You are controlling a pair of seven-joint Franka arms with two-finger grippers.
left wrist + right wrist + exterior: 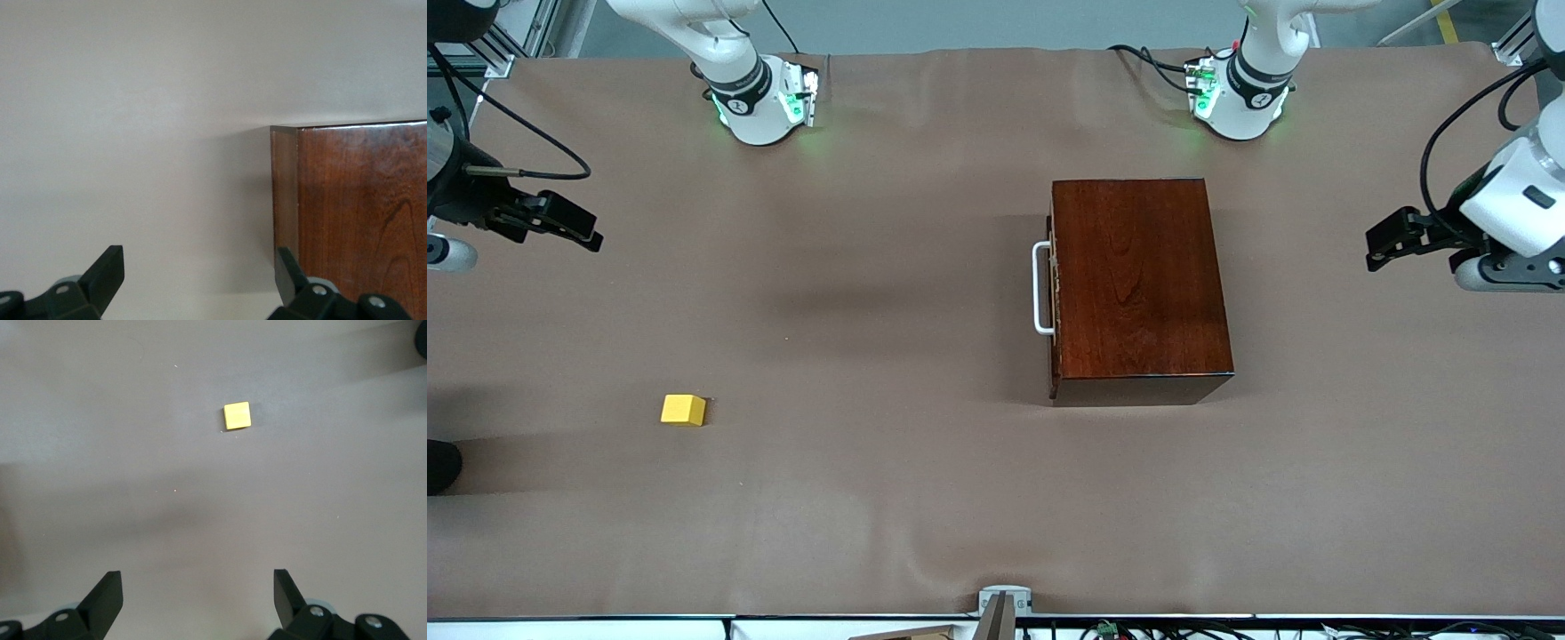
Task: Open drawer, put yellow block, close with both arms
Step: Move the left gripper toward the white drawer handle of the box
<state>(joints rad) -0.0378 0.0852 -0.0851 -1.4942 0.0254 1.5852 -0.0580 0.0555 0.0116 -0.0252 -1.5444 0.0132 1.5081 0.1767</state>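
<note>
Two grippers: left gripper [1383, 244] and right gripper [574, 227] are held wide open, empty, over the table's ends.
Drawer: dark wood drawer [1055, 293] is shut; its white U-shaped handle [1040, 289] should be gripped squarely and pulled straight.
Block: small yellow block [683, 410] is seen at 8 o'clock from the glossy mahogany box [1138, 284], well apart.

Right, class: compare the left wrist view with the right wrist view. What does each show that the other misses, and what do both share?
Only the left wrist view shows the dark wooden box, close beside the open left gripper. Only the right wrist view shows the yellow block, lying alone on the cloth ahead of the open right gripper. Both share the brown table cloth and two spread black fingers with nothing between them.
</note>
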